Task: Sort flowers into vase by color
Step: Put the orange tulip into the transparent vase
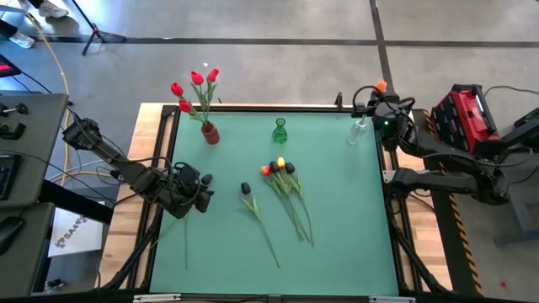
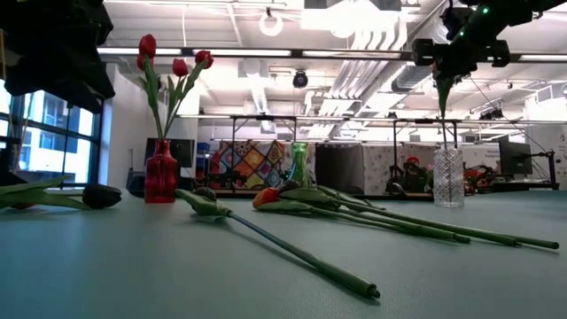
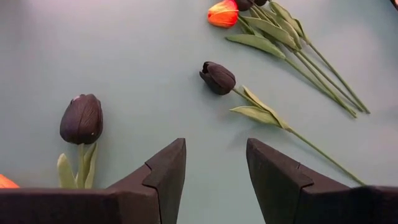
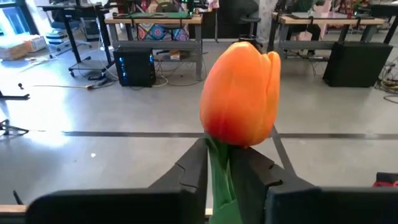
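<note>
Right wrist view: right end effector clamped around orange tulip.

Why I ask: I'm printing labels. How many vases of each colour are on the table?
Red vase: 1
Green vase: 1
Clear vase: 1
Total: 3

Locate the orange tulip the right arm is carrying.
The orange tulip is clamped by its stem in the right gripper at the table's far right corner, directly above the clear glass vase, with its stem hanging toward the vase's mouth.
</note>
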`<state>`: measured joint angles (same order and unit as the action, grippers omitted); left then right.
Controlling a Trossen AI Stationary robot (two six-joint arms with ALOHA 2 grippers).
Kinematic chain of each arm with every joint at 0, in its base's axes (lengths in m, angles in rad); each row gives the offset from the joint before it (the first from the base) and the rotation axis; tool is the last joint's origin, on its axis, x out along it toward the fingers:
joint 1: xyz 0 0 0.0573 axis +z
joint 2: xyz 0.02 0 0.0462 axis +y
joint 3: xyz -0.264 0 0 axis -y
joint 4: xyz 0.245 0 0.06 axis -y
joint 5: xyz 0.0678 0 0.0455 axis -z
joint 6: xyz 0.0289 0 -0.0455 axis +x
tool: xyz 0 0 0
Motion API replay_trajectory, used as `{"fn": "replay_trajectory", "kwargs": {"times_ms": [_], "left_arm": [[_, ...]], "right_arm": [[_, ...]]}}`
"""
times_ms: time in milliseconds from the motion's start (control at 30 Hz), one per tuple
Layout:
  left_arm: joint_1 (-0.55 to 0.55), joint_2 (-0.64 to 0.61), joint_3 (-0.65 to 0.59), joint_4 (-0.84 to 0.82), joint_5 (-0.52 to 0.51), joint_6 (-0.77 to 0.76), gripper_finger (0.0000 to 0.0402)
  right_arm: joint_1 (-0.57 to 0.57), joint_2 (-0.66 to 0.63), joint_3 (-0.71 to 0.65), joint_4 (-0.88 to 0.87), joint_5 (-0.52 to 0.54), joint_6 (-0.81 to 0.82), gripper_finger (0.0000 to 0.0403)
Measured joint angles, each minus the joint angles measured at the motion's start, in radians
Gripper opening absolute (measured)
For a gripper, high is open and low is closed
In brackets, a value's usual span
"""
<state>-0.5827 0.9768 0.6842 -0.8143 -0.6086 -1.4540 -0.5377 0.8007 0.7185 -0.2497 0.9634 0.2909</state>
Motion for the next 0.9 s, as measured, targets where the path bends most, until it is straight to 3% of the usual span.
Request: {"fn": "replay_trajectory", "kwargs": {"times_ms": [367, 600, 900], "left_arm": [[0.000, 0.000, 0.000, 0.003, 0.001, 0.008, 0.0159], [0.000, 0.000, 0.000, 0.010, 0.012, 0.000, 0.0159], [0.000, 0.000, 0.000, 0.023, 0.031, -0.001, 0.0159]], "right_arm": [[0.000, -0.023, 0.000, -0.003, -0.008, -0.002, 0.0105], [0.000, -0.023, 0.001, -0.035, -0.069, 0.029, 0.0136], [-0.012, -0.022, 0.127, -0.332, -0.125, 0.181, 0.0181]]}}
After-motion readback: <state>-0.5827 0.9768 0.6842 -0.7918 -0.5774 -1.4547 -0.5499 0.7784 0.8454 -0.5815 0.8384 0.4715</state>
